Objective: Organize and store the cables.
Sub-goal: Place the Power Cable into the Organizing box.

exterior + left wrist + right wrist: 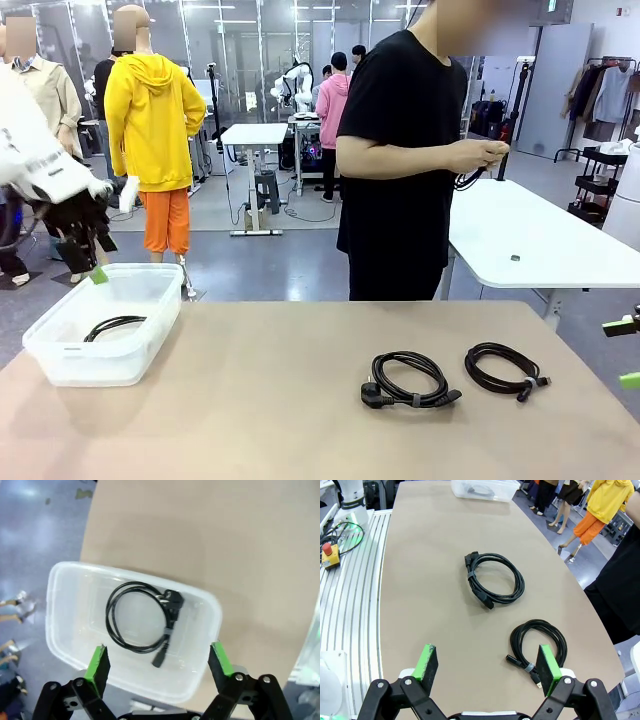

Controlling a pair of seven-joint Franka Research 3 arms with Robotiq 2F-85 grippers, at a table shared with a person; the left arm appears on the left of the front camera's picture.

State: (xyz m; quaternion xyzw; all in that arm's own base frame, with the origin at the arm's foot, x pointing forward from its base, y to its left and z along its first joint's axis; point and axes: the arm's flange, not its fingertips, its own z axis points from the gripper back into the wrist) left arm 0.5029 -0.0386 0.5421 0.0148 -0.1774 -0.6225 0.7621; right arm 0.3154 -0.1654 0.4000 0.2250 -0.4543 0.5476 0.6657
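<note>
Two coiled black cables lie on the tan table: a thicker one with a chunky plug (410,380) (495,580) and a thinner one (503,369) (539,642) to its right. A third coil (113,326) (144,622) rests inside the clear plastic bin (60,340) (65,605) at the left. My left gripper (88,262) (159,663) hangs open above the bin with nothing in it. My right gripper (628,352) (487,666) is open at the table's right edge, near the thinner coil. The person (400,160) at the far side holds another black cable (470,178) in both hands.
A white table (540,240) stands behind on the right. In the right wrist view a metal rail base (350,580) with a red stop button (330,555) runs along the table's side. The tan table (260,400) is bare between bin and coils.
</note>
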